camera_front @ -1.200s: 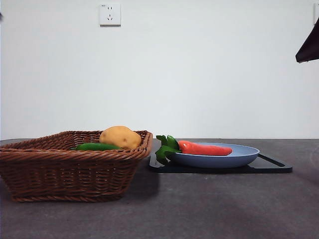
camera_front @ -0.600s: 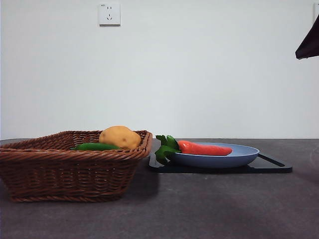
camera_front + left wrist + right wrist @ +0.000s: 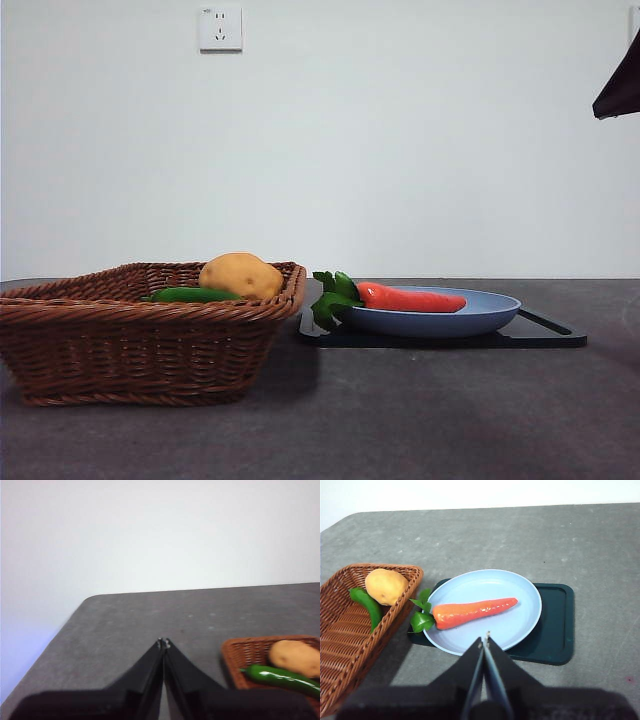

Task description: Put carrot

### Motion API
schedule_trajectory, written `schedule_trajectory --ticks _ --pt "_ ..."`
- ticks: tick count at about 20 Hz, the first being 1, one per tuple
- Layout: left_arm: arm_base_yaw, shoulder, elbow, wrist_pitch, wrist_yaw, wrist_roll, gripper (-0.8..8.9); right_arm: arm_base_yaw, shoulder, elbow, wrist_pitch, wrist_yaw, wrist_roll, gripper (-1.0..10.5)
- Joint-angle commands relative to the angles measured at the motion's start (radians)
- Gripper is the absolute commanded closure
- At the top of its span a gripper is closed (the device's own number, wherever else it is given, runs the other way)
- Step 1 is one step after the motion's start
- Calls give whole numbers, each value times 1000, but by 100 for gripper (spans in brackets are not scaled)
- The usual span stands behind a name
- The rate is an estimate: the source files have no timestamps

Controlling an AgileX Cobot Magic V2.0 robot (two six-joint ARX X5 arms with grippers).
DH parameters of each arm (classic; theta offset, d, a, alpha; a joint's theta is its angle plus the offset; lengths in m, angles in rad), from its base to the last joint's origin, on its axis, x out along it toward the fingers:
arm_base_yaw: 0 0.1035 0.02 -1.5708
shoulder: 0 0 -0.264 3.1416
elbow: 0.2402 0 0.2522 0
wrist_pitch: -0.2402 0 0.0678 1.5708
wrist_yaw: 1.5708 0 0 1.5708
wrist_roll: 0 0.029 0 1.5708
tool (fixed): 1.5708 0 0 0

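Observation:
The orange-red carrot [image 3: 412,298] with green leaves lies on a light blue plate [image 3: 490,315], which rests on a dark tray [image 3: 555,335]. In the right wrist view the carrot [image 3: 472,612] lies across the plate [image 3: 520,595], leaves over the rim toward the basket. My right gripper [image 3: 484,641] is shut and empty, held high and well short of the plate. It shows as a dark tip at the top right corner of the front view [image 3: 620,90]. My left gripper [image 3: 163,642] is shut and empty, off to the basket's far side over bare table.
A brown wicker basket [image 3: 140,345] stands left of the tray, holding a yellow-brown potato [image 3: 240,274] and a long green vegetable [image 3: 190,295]. The basket [image 3: 350,645] almost touches the tray [image 3: 555,630]. A wall socket [image 3: 220,28] is on the white wall.

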Motion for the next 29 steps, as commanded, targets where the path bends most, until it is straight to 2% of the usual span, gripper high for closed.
schedule_trajectory --ticks 1,8,13,17,29 --pt "64 -30 -91 53 63 12 805 5 1 3 12 3 10 936" --pt "99 -104 -316 89 99 -13 805 5 2 3 12 3 10 936" --pt "99 -104 -349 88 98 -24 805 5 1 3 12 3 10 936" --pt "97 -104 -370 95 100 -80 805 5 1 3 12 3 10 936" --pt "97 -101 -370 98 96 -79 805 5 1 3 12 3 10 936"
